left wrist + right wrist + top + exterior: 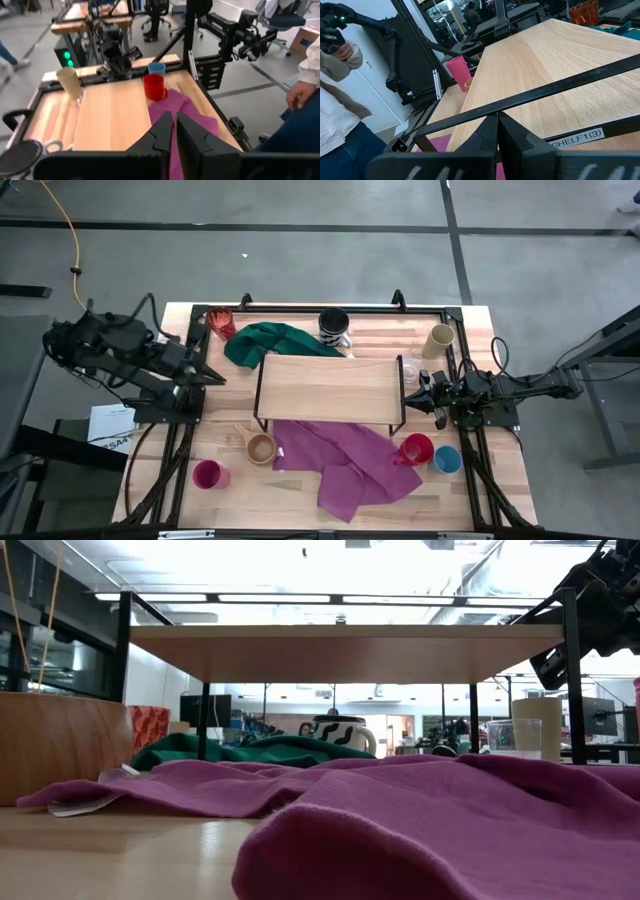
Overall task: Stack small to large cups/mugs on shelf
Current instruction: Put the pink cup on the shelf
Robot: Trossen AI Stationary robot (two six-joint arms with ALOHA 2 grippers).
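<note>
Overhead, all laid out at once: shelf mid-desk with a bare top, green cloth behind it, purple cloth spilling out in front. Around it, spread apart: translucent red cup and striped mug along the far edge, cream cup at the far right corner, clear glass just beside the shelf's right end. Nearer the front edge: tan wooden cup, magenta cup, red mug, blue cup. All cups seemingly empty.

Left gripper off the shelf's left end, fingers pressed together, holding nothing. Right gripper off the right end, fingers likewise closed and empty.

Only from the wrist views: a person's hand, a sleeve, and the label "SHELF1(3)". Open desk around the magenta cup.
</note>
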